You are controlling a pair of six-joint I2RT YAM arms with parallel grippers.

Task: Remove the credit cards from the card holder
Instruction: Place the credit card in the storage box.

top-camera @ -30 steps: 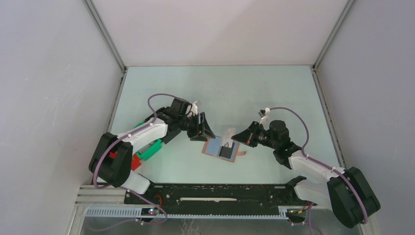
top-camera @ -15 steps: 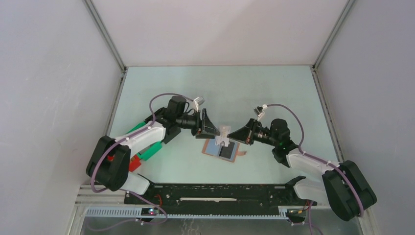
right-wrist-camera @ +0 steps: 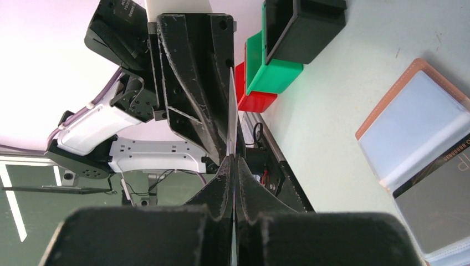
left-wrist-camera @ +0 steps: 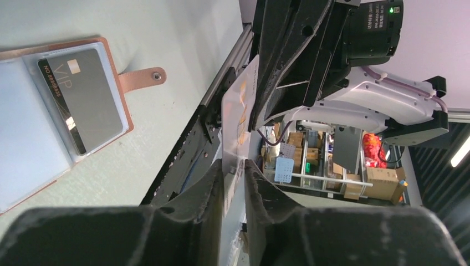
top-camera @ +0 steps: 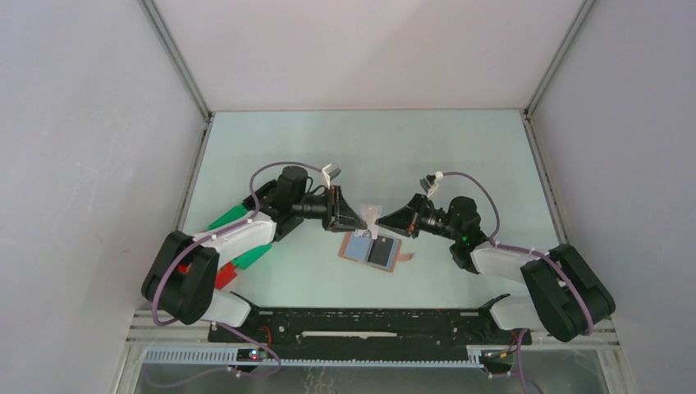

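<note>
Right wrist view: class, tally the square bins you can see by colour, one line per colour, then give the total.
black bin: 1
green bin: 1
red bin: 1
Total: 3

Our left arm (top-camera: 238, 231) reaches forward and inward, with its wrist turned to the right. Our right arm (top-camera: 502, 261) mirrors it, wrist turned to the left. The two pairs of jaws face each other closely. The right jaws are pressed flat on a pale card (top-camera: 374, 213). The left jaws stand narrowly apart around its other edge, and we cannot tell whether they press it.
</note>
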